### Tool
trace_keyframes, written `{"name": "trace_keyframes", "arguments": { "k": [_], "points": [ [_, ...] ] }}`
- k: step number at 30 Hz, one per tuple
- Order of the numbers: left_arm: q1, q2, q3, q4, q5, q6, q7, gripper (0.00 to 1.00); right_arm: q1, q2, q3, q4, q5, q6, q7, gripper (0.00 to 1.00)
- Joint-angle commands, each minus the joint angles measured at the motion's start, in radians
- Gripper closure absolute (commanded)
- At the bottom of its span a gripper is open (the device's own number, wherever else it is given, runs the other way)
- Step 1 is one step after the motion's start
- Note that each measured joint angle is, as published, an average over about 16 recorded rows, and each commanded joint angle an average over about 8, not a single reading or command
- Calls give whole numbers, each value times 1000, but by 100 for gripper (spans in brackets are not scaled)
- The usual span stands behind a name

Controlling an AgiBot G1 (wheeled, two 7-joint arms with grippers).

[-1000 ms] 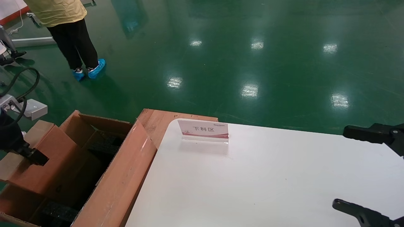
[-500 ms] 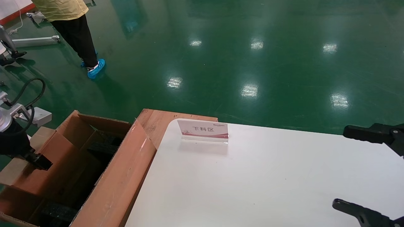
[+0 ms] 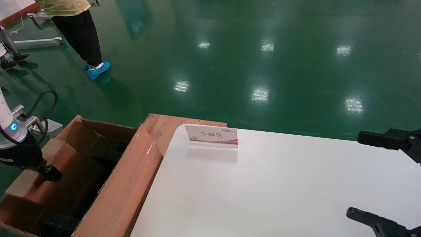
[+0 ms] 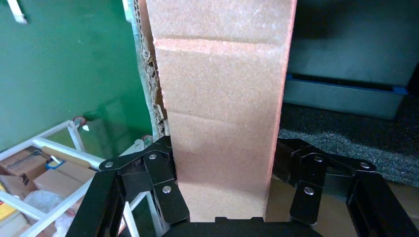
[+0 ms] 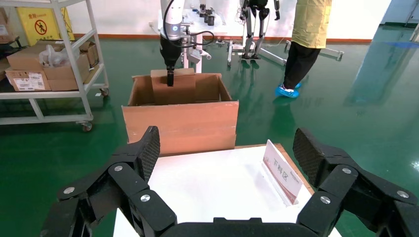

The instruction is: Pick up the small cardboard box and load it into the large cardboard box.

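Head view: the flat reddish-brown small cardboard box (image 3: 39, 177) is held pinched upright by the left gripper (image 3: 49, 172) over the large flapped brown cardboard box (image 3: 125, 184), so lowering and release are judged next, while the right gripper (image 3: 384, 181) is parked spread above the white table (image 3: 263, 191).

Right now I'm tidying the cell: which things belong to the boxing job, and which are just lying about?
Job:
- small cardboard box, gripped by left claw
- large cardboard box

Lying about:
- sign stand on white table
- shelf cart
- idle right claw
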Motion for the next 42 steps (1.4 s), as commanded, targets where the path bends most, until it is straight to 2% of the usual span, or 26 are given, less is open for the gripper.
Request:
{"name": "trace_keyframes", "arguments": {
  "k": [1,6,7,36,42],
  "points": [
    [21,10,-3,25,-10,0,11,69,0,0,0,0,0,0,0,0],
    [45,24,-5,58,-22,6,23,6,0,0,0,0,0,0,0,0],
    [48,25,-5,61,-24,7,24,0,0,0,0,0,0,0,0,0],
    [27,17,-3,38,-12,4,20,0,0,0,0,0,0,0,0,0],
    [-34,28,-14,-9,13,-26,60,0,0,0,0,-1,0,0,0,0]
  ]
}}
